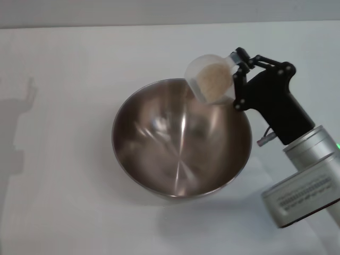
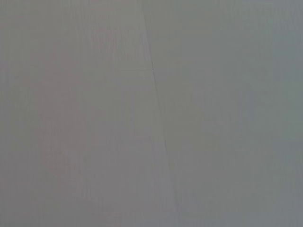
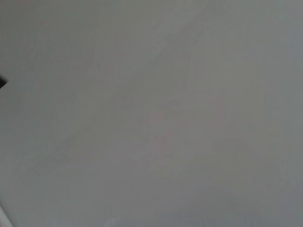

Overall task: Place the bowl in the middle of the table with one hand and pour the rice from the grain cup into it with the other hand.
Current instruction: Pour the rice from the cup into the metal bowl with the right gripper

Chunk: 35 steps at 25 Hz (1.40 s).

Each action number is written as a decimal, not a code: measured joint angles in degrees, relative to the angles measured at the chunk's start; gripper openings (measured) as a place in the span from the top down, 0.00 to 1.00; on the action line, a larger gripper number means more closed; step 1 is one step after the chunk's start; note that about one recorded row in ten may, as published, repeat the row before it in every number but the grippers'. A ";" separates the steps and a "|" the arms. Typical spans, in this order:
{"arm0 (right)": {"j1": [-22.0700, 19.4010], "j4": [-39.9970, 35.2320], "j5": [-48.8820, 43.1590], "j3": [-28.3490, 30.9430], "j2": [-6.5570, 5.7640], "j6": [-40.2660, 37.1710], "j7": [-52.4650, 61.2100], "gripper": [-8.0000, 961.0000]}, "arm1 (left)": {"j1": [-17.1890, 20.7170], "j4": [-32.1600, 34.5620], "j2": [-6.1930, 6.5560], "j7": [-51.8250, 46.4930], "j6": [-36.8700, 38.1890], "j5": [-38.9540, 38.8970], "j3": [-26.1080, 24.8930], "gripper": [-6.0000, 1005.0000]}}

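Stainless-steel bowl (image 1: 181,139) sits mid-table (image 1: 64,202), inside bare. Clear grain cup (image 1: 211,78), held over the bowl's far-right rim, holds rice (image 1: 213,81). Right gripper (image 1: 239,66) clenched on cup. Left gripper out of sight.

Shiny brushed-metal bowl (image 1: 180,146), clear smooth plastic grain cup (image 1: 210,78), matte white table (image 1: 64,159), dull pale rice (image 1: 213,79).

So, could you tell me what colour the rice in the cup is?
Pale beige rice, seen best in the head view.
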 joint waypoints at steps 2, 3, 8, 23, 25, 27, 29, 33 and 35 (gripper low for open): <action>-0.35 2.00 -0.02 -0.12 0.01 0.33 -7.07 0.97 | 0.00 0.00 0.00 0.00 0.00 0.00 0.00 0.18; -0.65 3.40 -0.03 -0.55 0.02 0.40 -12.80 0.97 | -0.01 0.00 0.00 -0.01 0.00 0.00 0.00 0.18; -0.89 5.70 -0.06 -2.39 0.03 0.44 -23.68 0.98 | 0.00 0.00 0.00 -0.06 0.00 0.00 0.00 0.18; -2.33 8.70 -2.44 -4.62 0.24 0.45 -47.95 0.98 | 0.13 -0.03 0.00 -0.09 0.01 0.00 0.00 0.18; -2.33 8.79 -2.65 -4.62 0.24 0.45 -50.71 0.98 | 0.17 -0.02 0.00 -0.09 0.01 0.00 0.00 0.18; -2.33 8.95 -2.84 -4.63 0.29 0.45 -53.50 0.98 | 0.17 -0.01 0.00 -0.09 0.00 0.00 0.00 0.18; -2.33 9.31 -2.89 -4.63 0.33 0.52 -57.01 0.98 | 0.17 0.00 0.01 -0.09 0.01 0.00 0.01 0.18; -2.88 11.13 -2.92 -4.63 0.33 2.11 -66.81 0.98 | 0.17 0.00 0.00 -0.09 0.01 0.00 0.01 0.18; -2.91 11.34 -2.92 -4.63 0.33 2.52 -67.96 0.98 | 0.17 0.00 0.00 -0.09 0.00 0.00 0.00 0.18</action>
